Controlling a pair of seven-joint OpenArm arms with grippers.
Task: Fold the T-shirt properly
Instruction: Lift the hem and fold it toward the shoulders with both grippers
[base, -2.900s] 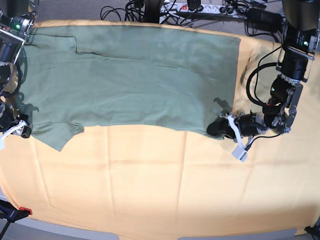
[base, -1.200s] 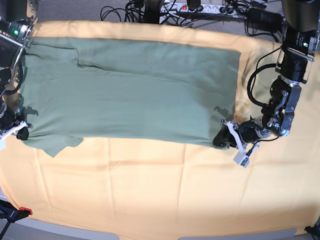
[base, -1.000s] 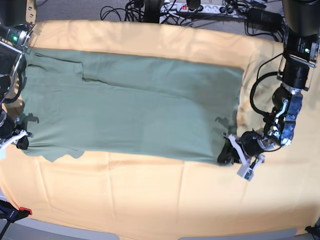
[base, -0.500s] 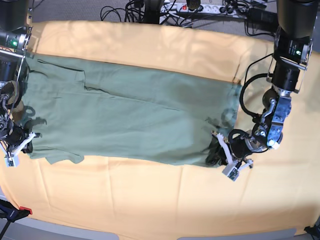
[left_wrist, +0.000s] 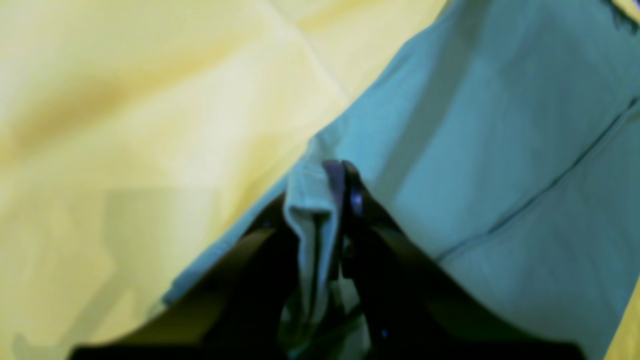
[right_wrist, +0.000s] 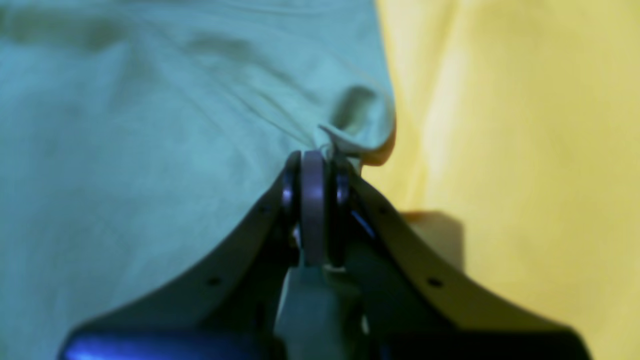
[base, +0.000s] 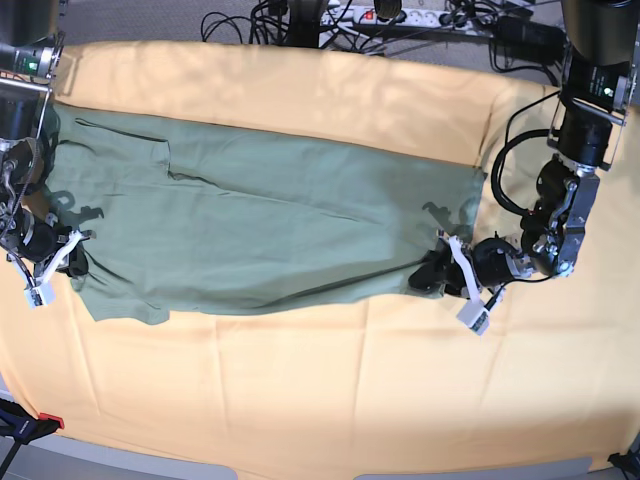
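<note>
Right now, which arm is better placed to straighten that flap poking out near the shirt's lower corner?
Probably the right: its gripper pinches the T-shirt just above that flap.

Both arms (base: 572, 205) (base: 22, 190) had black and silver-white segments, small bright screws, and looped black cable on the left one.

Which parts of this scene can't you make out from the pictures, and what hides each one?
- T-shirt's far left corner: base view, covered by the arm.
- Fabric between the left gripper's fingertips: left wrist view, blurred and covered by the fingers.
- Right gripper's pinched layers: right wrist view, too blurred to count.
</note>
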